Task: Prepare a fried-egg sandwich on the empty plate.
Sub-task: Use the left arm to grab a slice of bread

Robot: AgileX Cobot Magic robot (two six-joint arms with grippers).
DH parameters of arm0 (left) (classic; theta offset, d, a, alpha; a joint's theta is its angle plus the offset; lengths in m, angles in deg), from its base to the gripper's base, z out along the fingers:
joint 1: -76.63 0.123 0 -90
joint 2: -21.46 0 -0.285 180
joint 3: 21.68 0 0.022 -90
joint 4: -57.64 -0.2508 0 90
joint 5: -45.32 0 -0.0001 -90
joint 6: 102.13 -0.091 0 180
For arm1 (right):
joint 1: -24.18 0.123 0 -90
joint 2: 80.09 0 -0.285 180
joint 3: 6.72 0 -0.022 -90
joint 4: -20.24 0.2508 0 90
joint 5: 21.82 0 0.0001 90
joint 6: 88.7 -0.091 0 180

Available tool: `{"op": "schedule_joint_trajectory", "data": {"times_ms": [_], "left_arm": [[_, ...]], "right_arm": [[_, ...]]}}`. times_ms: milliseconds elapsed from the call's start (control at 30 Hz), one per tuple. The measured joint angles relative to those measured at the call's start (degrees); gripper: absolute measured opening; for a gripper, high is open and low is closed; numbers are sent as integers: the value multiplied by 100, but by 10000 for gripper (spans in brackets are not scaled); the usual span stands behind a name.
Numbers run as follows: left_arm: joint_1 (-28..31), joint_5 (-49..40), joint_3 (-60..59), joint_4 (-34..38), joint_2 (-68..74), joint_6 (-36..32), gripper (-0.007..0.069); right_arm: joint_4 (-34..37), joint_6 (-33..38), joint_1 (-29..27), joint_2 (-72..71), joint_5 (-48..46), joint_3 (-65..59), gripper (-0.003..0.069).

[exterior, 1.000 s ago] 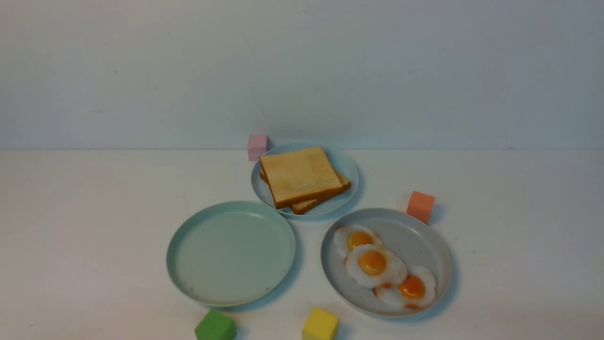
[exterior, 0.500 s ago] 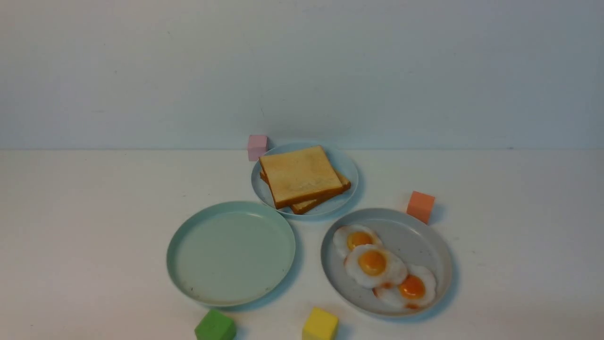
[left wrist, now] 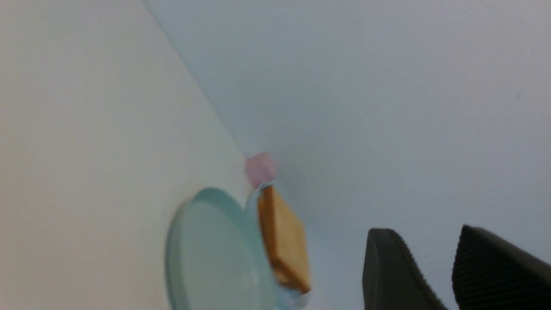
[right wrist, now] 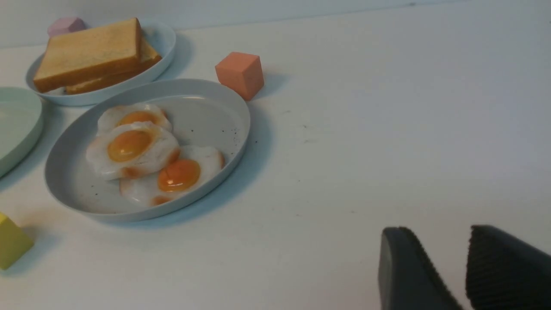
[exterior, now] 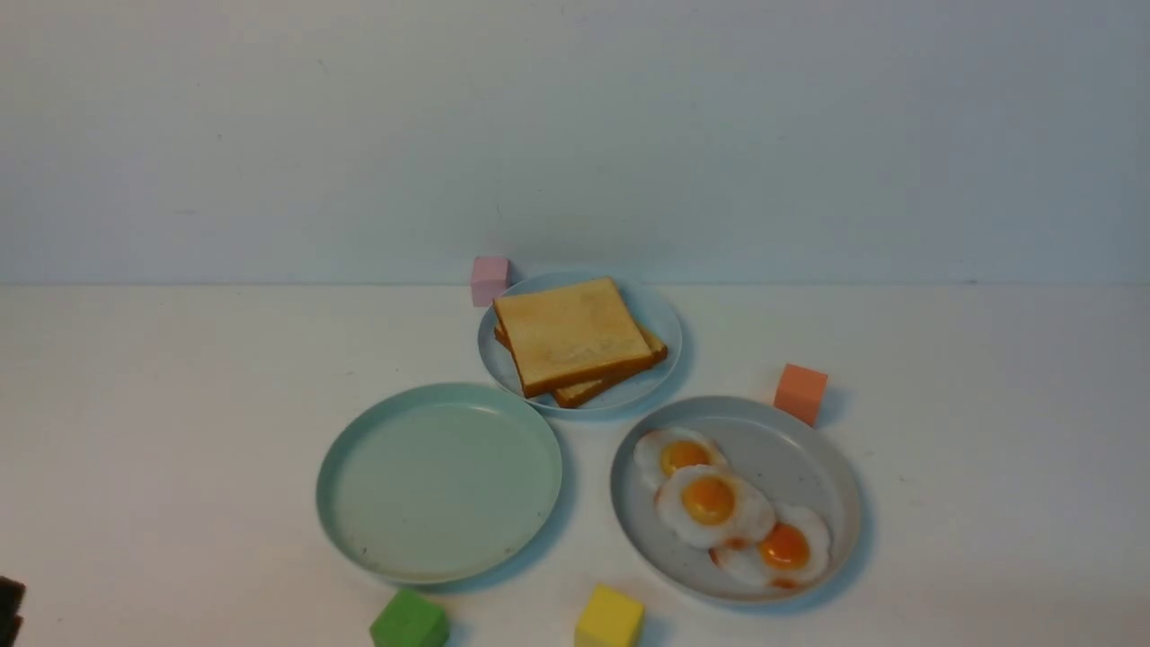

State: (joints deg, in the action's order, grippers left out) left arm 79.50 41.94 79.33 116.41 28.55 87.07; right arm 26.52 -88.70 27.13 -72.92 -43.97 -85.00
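The empty mint-green plate (exterior: 439, 483) lies at the front left of centre. Two stacked toast slices (exterior: 572, 335) lie on a light blue plate (exterior: 660, 314) behind it. Three fried eggs (exterior: 710, 500) lie overlapping on a grey speckled plate (exterior: 800, 449) to the right. No sandwich is assembled. My left gripper (left wrist: 424, 234) is open and empty, far left of the plates; only a dark tip (exterior: 9, 607) shows in the front view. My right gripper (right wrist: 437, 232) is open and empty, low over the table to the right of the eggs (right wrist: 133, 146), outside the front view.
Small cubes stand around the plates: pink (exterior: 490, 279) behind the toast plate, orange (exterior: 800, 393) behind the grey plate, green (exterior: 410, 620) and yellow (exterior: 609, 617) at the front edge. A pale wall closes the back of the white table.
A dark tip of my left gripper has come into the front view at the bottom left corner. The plates, toast, eggs and cubes have not moved.
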Motion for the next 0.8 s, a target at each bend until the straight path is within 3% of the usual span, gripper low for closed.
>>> {"op": "schedule_joint_trajectory", "data": {"times_ms": [167, 267, 333, 433, 567, 633, 800], "left_arm": [[0, -8, 124, 384, 0, -278, 238], [0, -719, 582, 208, 0, -873, 238], [-44, -1547, 1347, -36, 272, -1736, 233], [-328, -2344, 2133, -401, 1018, -2199, 227], [-872, -3605, 2958, -1231, 2233, -2171, 226], [-1194, -4471, 3523, -1920, 3216, -1987, 226], [-1359, -4536, 4305, -2449, 4789, -1947, 226]], "right_arm": [[0, 0, 0, 0, 0, 0, 241], [0, 0, 0, 0, 0, 0, 241], [-37, 0, 0, 0, 5, 0, 241], [-131, 0, 0, 0, 77, 0, 241], [209, -217, 0, 0, 350, -42, 241], [781, -581, 0, 0, 773, -49, 241], [1738, -930, 0, 0, 1478, -49, 241]]}}
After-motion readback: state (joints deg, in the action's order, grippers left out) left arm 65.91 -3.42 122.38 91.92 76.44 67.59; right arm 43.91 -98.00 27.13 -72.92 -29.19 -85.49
